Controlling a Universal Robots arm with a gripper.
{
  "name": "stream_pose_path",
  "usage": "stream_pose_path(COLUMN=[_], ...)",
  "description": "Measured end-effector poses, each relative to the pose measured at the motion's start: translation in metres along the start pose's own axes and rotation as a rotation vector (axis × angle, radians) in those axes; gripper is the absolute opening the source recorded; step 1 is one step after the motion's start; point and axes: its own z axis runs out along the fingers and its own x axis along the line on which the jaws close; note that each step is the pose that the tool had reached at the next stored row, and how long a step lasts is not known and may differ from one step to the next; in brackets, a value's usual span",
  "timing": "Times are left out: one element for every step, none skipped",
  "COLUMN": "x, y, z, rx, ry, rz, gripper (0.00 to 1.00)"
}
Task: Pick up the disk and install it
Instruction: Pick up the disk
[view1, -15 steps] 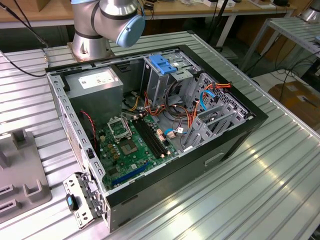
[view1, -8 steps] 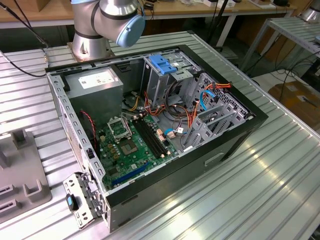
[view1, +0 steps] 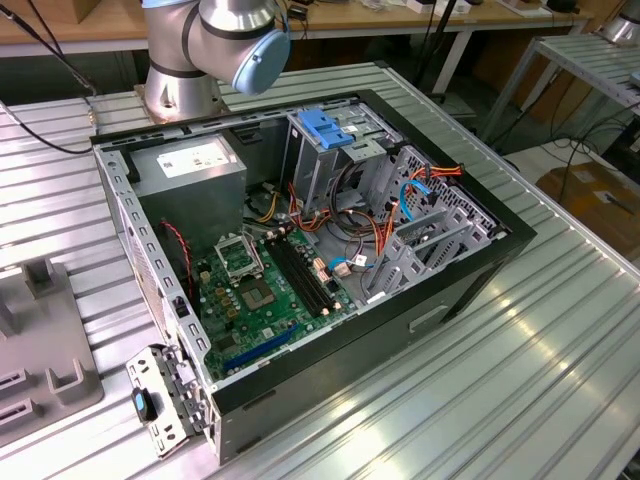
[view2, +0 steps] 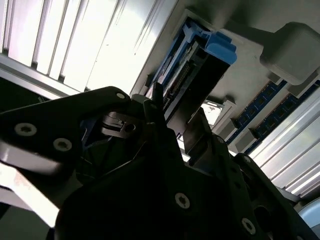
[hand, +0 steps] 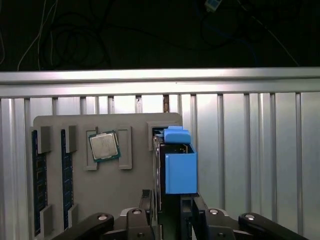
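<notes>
The flat rectangular silver-grey metal disk (hand: 180, 172) (view2: 212, 47), framed by its bright blue plastic carrier rail, stands on edge between the dark fingers (hand: 146, 205) of the gripper (hand: 171, 197) (view2: 177, 107). In both wrist views the fingers sit narrow, one beside each flat face of the disk, closing on it. The far end of the disk, with its blue clip, lies over a slot in a grey moulded plastic tray (hand: 125, 200) (view2: 240, 75). Whether that end is seated in the slot or lifted clear cannot be told.

On the same tray, a square silver processor chip (hand: 104, 146) (view2: 214, 112) rests in its own recess just beside the disk. Beyond the chip, long blue memory modules (hand: 36, 185) (view2: 265, 102) lie in parallel grooves. The tray sits on a ribbed aluminium surface (hand: 250, 150) (view1: 520, 380).

In the exterior view, an open black computer case (view1: 470, 285) lies on its side in the middle of that surface. A green motherboard (view1: 260, 290) faces up inside it. A grey power supply box (view1: 190, 165) sits at 11 o'clock within the case. A fixed blue plastic bracket (view1: 325, 128) tops the grey drive cage at 12 o'clock. The silver and pale-blue robot arm (view1: 215, 40) rises from its base behind the case, at 11 o'clock in that view.
</notes>
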Motion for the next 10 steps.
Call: stream_pose_path(x=[0.0,0.0,0.0,0.0,0.0,0.0,0.0,0.0,0.0,0.0], y=[0.0,0.0,-0.0001,-0.0001,-0.0001,-0.0001,-0.0001,-0.0001,-0.0001,-0.0001], z=[0.0,0.0,0.0,0.0,0.0,0.0,0.0001,0.0,0.0,0.0], rx=[0.0,0.0001,0.0001,0.0,0.0,0.0,0.0001,0.0001,0.0001,0.0001], ry=[0.0,0.0,0.0,0.0001,0.0001,0.0,0.0,0.0,0.0,0.0], rz=[0.0,0.0,0.0,0.0,0.0,0.0,0.0,0.0,0.0,0.0], gripper=[0.43,0.43,0.41,0.41,0.35,0.35,0.35,0.35,0.35,0.35])
